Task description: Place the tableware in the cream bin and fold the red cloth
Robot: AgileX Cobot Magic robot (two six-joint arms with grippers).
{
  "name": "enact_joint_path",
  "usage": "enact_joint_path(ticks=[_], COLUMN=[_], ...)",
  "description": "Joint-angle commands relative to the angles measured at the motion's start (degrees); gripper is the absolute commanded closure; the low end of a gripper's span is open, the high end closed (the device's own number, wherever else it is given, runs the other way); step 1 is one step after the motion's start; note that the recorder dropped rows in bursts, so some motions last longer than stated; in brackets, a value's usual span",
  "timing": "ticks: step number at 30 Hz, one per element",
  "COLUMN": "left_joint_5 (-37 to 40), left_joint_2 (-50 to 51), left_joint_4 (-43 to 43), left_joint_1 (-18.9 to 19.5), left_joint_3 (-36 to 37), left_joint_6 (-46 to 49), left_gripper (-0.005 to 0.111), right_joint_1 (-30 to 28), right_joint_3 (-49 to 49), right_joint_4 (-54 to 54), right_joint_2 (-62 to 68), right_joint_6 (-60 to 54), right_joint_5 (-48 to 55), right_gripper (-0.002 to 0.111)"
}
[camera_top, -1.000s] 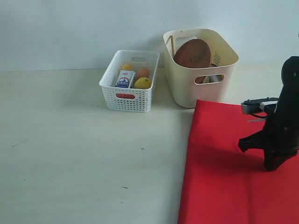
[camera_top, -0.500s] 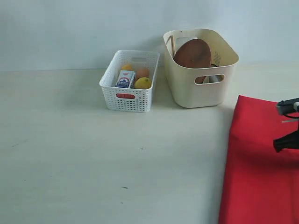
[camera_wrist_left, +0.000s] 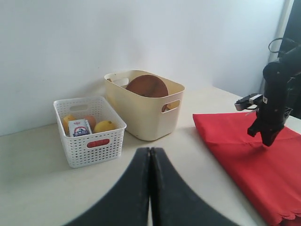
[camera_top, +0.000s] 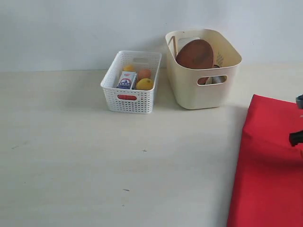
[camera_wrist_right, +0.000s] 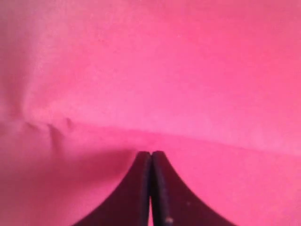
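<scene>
The cream bin [camera_top: 203,92] stands at the back, also in the left wrist view [camera_wrist_left: 146,120]. A round brown plate [camera_top: 195,54] leans inside it, and the other tableware is mostly hidden by its walls. The red cloth [camera_top: 270,165] lies flat at the table's right side. My right gripper [camera_top: 296,138] is at the frame's right edge over the cloth. It points down with its tips [camera_wrist_left: 268,141] on the fabric. In the right wrist view it is shut [camera_wrist_right: 151,153], with cloth [camera_wrist_right: 164,70] filling the view. My left gripper [camera_wrist_left: 150,149] is shut and holds nothing, above bare table.
A white lattice basket [camera_top: 130,94] with a lemon, an egg and a small carton sits left of the cream bin. A pale wall runs behind both. The light tabletop [camera_top: 94,156] stretches across the left and middle.
The right gripper has moved right, almost out of the exterior view. The red cloth slid right with it, its left edge shifting from mid-table to the far right.
</scene>
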Motion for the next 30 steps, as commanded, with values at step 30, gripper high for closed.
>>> enact_joint_path(ticks=[30], left_joint_5=[-0.8], left_joint_2=[-7.0], left_joint_4=[0.0], left_joint_1=[0.1], left_joint_3=[0.2], left_joint_6=[-0.1], left_gripper=[0.107], right_joint_1=[-8.0], right_joint_3=[-4.7], right_joint_4=[10.2], right_joint_2=[8.7], right_joint_6=[-2.9], right_joint_5=[-13.2], right_gripper=[0.108])
